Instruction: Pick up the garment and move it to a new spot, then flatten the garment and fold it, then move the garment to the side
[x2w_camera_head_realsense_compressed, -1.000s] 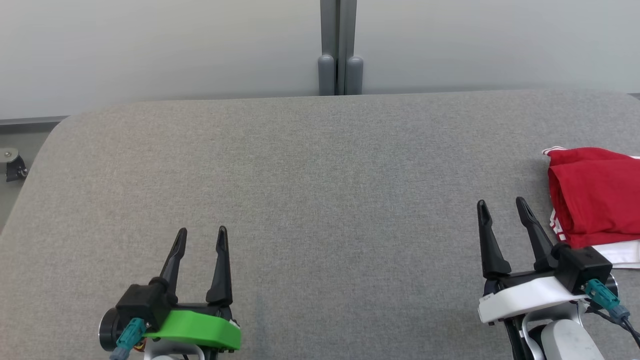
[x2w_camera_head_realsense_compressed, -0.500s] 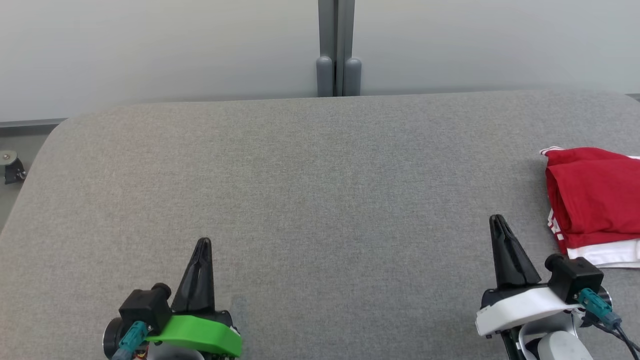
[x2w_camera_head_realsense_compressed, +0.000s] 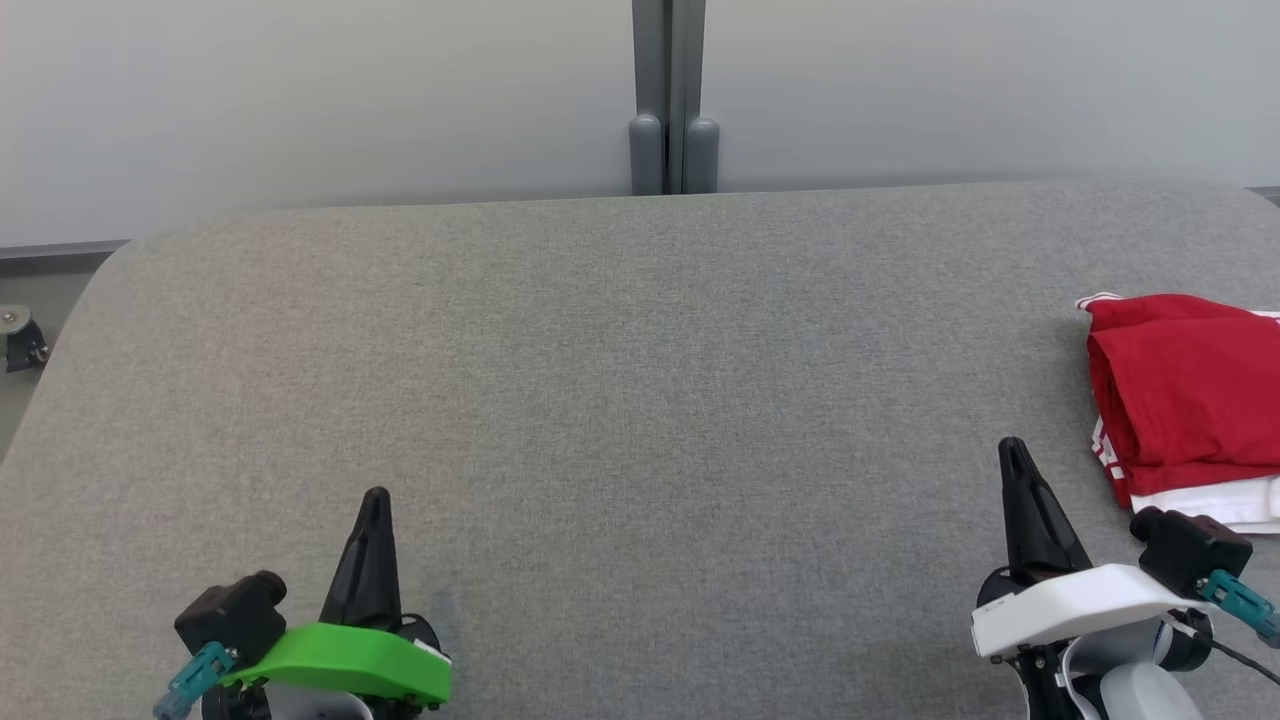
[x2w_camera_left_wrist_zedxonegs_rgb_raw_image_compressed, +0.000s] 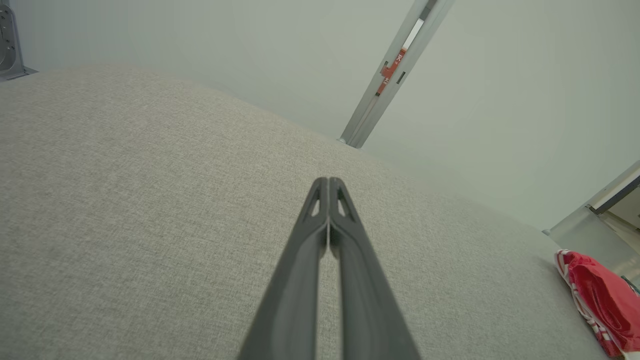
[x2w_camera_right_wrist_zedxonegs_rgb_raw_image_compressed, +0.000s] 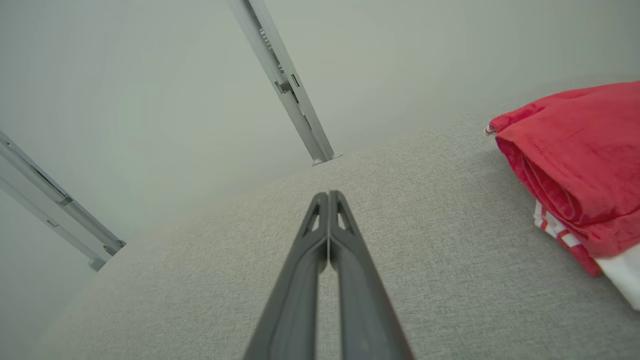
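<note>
Red fabric with white trim: the garment (x2w_camera_head_realsense_compressed: 1185, 390) lies folded on the right side of the desk (x2w_camera_head_realsense_compressed: 640, 380). It runs off the head view's right edge, so its full length can't be judged. Its rolled fold faces left, toward the desk's middle, and that fold line runs near-to-far. A white layer peeks out at the near end. Close by but not touching it is the right pincer (x2w_camera_head_realsense_compressed: 1012, 447), fingers pressed together, gripping nothing, tip pointing away from the robot. Well apart at lower left, the left pincer (x2w_camera_head_realsense_compressed: 376, 497) is likewise closed tight and empty. The 2 sit over grey woven cloth.
</note>
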